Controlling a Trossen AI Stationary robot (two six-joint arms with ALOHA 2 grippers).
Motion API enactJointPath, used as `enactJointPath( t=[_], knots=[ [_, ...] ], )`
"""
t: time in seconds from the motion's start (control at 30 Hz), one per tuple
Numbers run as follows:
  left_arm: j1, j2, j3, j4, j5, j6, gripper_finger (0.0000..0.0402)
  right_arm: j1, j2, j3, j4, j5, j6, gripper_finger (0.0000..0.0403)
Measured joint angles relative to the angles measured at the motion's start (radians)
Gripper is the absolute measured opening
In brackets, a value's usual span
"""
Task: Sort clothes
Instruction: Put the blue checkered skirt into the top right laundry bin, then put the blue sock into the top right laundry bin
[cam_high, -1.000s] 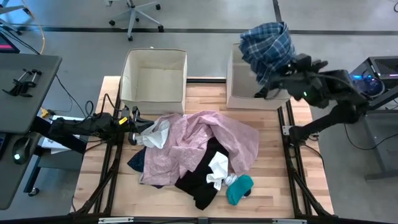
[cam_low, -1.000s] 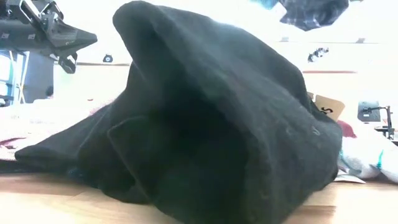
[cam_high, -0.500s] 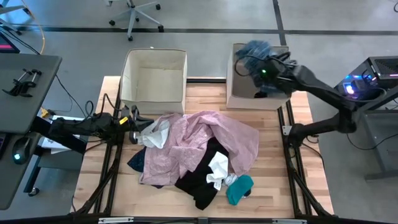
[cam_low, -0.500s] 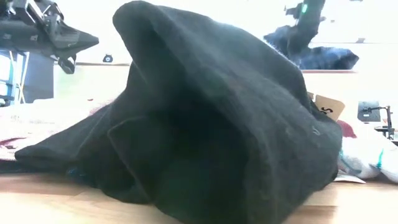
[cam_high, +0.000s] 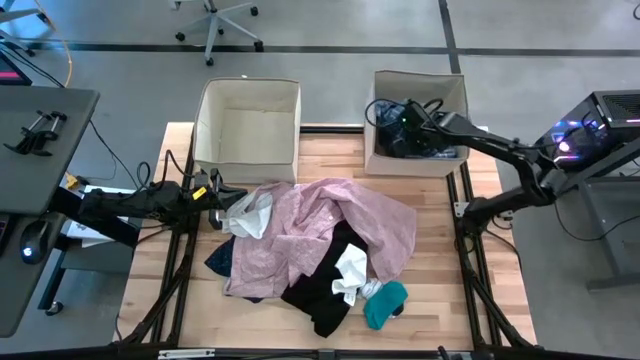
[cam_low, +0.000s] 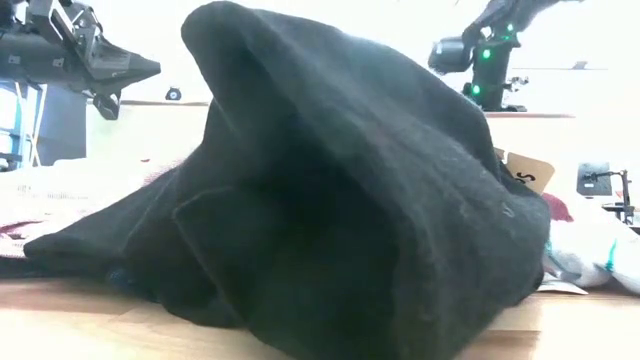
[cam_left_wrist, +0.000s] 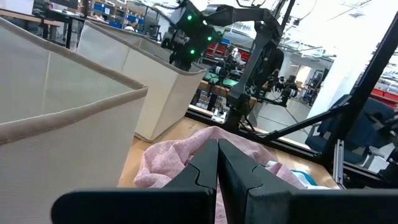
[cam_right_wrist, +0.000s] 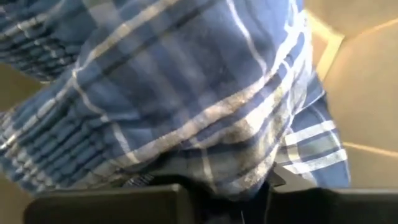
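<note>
The clothes lie heaped mid-table: a large pink shirt (cam_high: 330, 225) on top, a black garment (cam_high: 318, 292) at the near side, a white cloth (cam_high: 350, 270), a teal sock (cam_high: 385, 305) and a navy piece (cam_high: 218, 262). My right gripper (cam_high: 400, 125) reaches down into the right beige box (cam_high: 372, 150). The blue plaid shirt (cam_right_wrist: 186, 93) fills the right wrist view and drapes over the gripper's front, with the box's beige walls around it. My left gripper (cam_left_wrist: 217, 163) waits shut at the table's left side, level, well above the white cloth.
The left beige box (cam_high: 247, 120) stands at the table's far edge, beside the right one. In the low view the black garment (cam_low: 330, 200) blocks most of the table. Bare wood (cam_high: 440, 290) shows to the right of the pile and along the near edge.
My right gripper has come down from above the right box into it, tipping its front downward. The blue plaid shirt, which hung bunched high over the box, has gone down with it and now sits inside the box.
</note>
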Motion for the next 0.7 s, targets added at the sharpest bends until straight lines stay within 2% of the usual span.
enactJointPath(
  t=[0.2,0.4,0.6,0.7],
  knots=[
    [0.000,0.000,0.000,0.000,0.000,0.000,0.0000,-0.009,0.033,-0.001,-0.029,-0.117,0.064,0.0135],
    [0.000,0.000,0.000,0.000,0.000,-0.006,0.0000,-0.020,0.022,0.051,-0.099,-0.127,0.064,0.0200],
    [0.000,0.000,0.000,0.000,0.001,-0.018,0.0000,-0.006,-0.014,0.213,-0.232,-0.121,0.065,0.0212],
    [0.000,0.000,0.000,0.000,0.001,-0.018,0.0000,0.029,-0.046,0.288,-0.239,-0.122,0.041,0.0212]
  ],
)
